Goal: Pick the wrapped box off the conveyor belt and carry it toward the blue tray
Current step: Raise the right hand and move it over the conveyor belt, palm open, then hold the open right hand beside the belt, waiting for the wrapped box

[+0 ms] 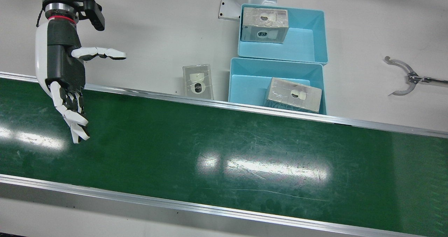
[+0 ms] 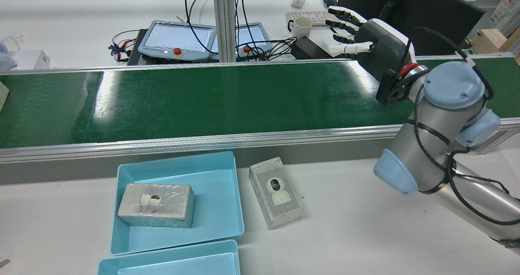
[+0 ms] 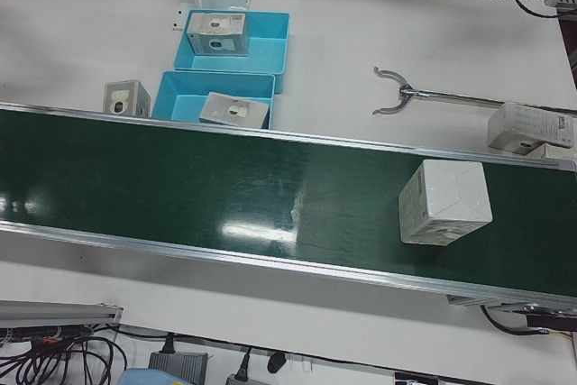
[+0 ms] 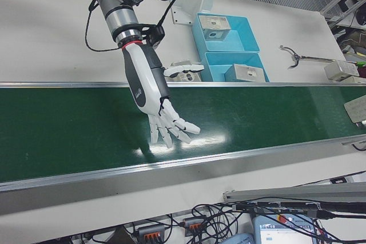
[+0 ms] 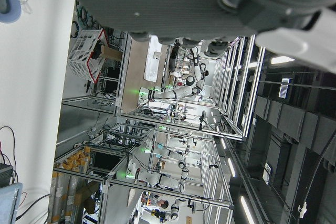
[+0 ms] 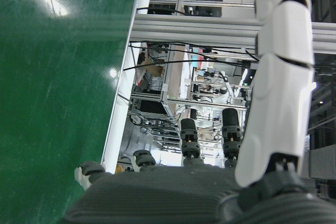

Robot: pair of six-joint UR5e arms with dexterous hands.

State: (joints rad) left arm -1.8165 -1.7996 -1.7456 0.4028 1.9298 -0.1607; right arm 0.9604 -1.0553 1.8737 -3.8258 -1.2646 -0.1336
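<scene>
One wrapped box (image 3: 444,202) rides the conveyor belt (image 1: 224,153), well apart from the right hand (image 1: 66,86), fingers spread, empty; a mistimed grab could miss it.

Left hand's state: open and empty.

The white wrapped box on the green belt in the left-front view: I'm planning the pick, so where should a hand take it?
Probably across two opposite upright sides of the white wrapped box, coming down from above. It sits skewed on the green conveyor belt, its broad top up and nothing beside it. The open right hand hovers over the belt's other half.

Green conveyor belt (image 1: 224,167); light-blue tray (image 1: 241,84); white wrapped box (image 3: 444,202).
</scene>
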